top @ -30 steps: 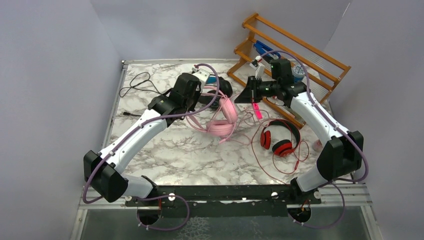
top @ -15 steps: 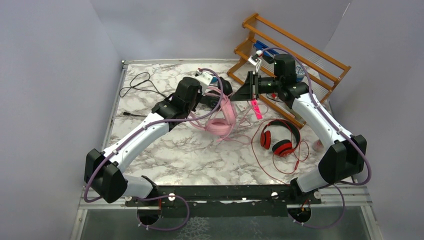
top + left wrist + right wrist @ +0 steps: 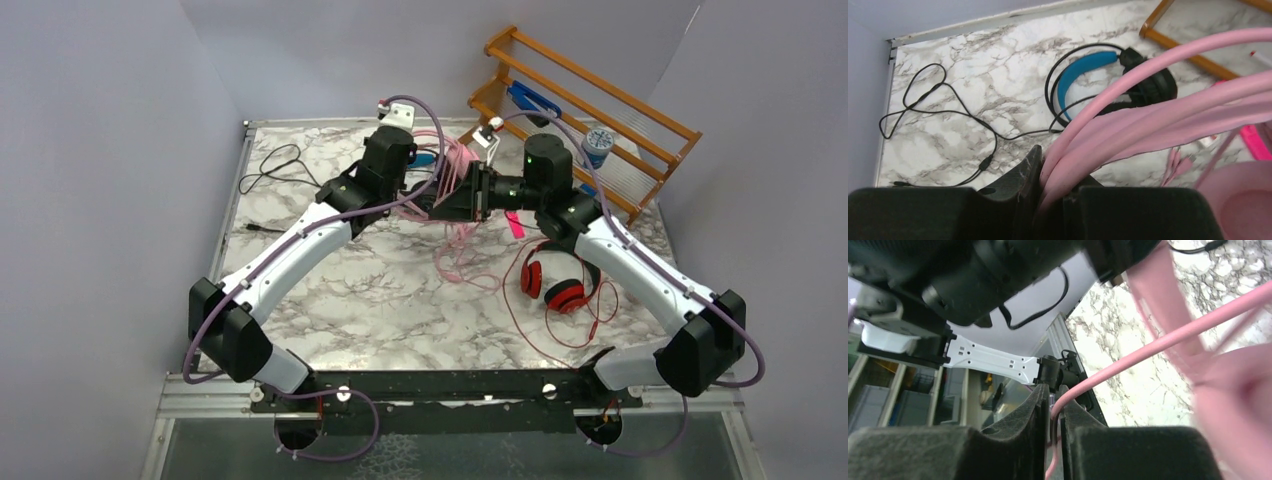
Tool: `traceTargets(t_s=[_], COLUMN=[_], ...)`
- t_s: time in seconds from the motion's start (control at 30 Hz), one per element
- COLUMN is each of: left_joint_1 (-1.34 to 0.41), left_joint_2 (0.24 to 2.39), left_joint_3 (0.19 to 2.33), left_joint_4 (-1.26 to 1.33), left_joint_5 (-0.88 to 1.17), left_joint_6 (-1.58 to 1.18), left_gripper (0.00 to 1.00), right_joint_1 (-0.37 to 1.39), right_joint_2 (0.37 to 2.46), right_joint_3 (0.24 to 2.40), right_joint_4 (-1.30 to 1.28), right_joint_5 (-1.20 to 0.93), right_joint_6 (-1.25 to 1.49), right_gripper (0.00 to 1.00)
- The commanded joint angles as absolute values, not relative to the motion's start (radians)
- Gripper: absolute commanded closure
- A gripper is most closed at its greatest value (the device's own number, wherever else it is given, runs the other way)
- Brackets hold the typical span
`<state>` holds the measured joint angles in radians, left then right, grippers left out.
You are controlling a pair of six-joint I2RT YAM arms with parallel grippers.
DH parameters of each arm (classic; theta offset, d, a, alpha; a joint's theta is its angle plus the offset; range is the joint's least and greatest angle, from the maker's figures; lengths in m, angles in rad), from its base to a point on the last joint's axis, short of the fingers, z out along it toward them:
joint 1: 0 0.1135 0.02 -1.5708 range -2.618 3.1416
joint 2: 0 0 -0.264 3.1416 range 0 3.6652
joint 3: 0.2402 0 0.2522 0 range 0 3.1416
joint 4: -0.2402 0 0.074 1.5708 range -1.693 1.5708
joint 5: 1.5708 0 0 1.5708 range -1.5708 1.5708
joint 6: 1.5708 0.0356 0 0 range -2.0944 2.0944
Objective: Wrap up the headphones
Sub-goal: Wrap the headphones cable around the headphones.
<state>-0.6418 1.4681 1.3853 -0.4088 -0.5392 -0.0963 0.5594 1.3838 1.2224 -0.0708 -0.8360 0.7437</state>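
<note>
Pink headset (image 3: 1158,115) is up off the table (image 3: 350,300), far middle, strung between both grippers. Left gripper (image 3: 1052,175) clamped tight on its band, ear cup (image 3: 1243,200) just beside. Right gripper (image 3: 1050,397) pinched closed on the pink cable (image 3: 1148,351); slack loops hang down to the marble. Blue-band headset (image 3: 1093,57) lies flat behind, its black cable (image 3: 985,161) sprawled left. Red headset (image 3: 566,295) lies right, near the rack (image 3: 600,79).
</note>
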Motion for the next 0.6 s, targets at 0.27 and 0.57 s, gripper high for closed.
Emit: traceTargets(t_s=[0.27,0.57], left_joint_1=[-0.631,-0.627], left_joint_2=[1.515,1.476], left_joint_3=[1.736,1.905], left_joint_4=[-0.393,-0.546], left_joint_5=[-0.454,-0.373], left_joint_6=[-0.317,-0.386], left_gripper=[1.0,1.0], right_joint_1=[0.658,0.658], right_joint_2=[1.355,1.255], right_joint_3=[1.122,0.906], right_joint_4=[-0.051,0.216], right_joint_5=[-0.646,-0.685], right_joint_6=[0.442,0.309], right_gripper=[0.55,0.21])
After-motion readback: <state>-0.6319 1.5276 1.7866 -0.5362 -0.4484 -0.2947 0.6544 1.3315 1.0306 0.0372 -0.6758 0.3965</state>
